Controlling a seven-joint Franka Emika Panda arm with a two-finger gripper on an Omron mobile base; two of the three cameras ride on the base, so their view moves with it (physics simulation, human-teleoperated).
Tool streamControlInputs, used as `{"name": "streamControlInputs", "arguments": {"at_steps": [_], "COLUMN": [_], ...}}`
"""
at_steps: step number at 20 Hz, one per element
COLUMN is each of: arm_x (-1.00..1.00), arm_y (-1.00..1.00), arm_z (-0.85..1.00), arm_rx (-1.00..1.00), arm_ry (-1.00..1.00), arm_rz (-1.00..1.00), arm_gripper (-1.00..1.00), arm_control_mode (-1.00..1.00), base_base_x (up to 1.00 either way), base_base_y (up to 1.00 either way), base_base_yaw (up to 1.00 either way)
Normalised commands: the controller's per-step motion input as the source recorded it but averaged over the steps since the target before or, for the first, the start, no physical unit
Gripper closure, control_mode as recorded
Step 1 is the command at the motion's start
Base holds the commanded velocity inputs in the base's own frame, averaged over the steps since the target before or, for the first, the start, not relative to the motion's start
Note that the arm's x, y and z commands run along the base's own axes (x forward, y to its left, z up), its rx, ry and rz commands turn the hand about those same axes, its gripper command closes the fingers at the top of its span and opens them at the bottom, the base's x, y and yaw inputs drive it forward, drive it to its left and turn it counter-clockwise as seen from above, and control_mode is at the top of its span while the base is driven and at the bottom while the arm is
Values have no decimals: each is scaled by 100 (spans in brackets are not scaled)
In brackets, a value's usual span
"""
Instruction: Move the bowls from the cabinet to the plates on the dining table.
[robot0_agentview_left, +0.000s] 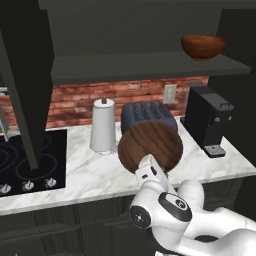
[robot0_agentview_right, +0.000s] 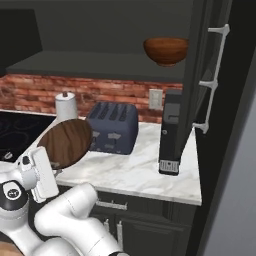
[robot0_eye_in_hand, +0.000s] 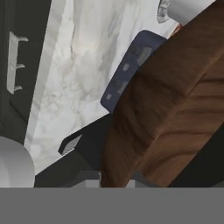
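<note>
Dark wall cabinet (robot0_agentview_left: 150, 67) spans the top of the base views, its shelf over a marble counter (robot0_agentview_left: 95, 170) backed by red brick; on that counter stand a black coffee machine (robot0_agentview_left: 209, 120), a navy toaster (robot0_agentview_left: 150, 117) and a white paper-towel roll (robot0_agentview_left: 103, 126); one bowl on the shelf (robot0_agentview_left: 203, 46) sits high and well to the right; the held bowl (robot0_agentview_left: 150, 147) is tipped on edge, its open inside facing the cameras, in front of the toaster; the arm is folded low, wrist angled up; the gripper (robot0_agentview_left: 146, 172) is clamped narrow on the rim; the island is presumably elsewhere, so carrying seems next.
</note>
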Motion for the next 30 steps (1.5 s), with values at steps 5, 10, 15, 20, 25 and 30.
{"name": "streamControlInputs", "arguments": {"at_steps": [5,10,15,20,25,30], "arm_x": [0,0,0,0,0,0], "arm_y": [0,0,0,0,0,0], "arm_z": [0,0,0,0,0,0], "arm_rx": [0,0,0,0,0,0], "arm_ry": [0,0,0,0,0,0], "arm_rz": [0,0,0,0,0,0], "arm_gripper": [100,100,100,100,100,100], "arm_control_mode": [100,100,100,100,100,100], "base_base_x": [-83,-80,-54,-35,-15,-20], "base_base_y": [14,24,27,21,10,0], "base_base_yaw": [0,0,0,0,-7,-38]}}
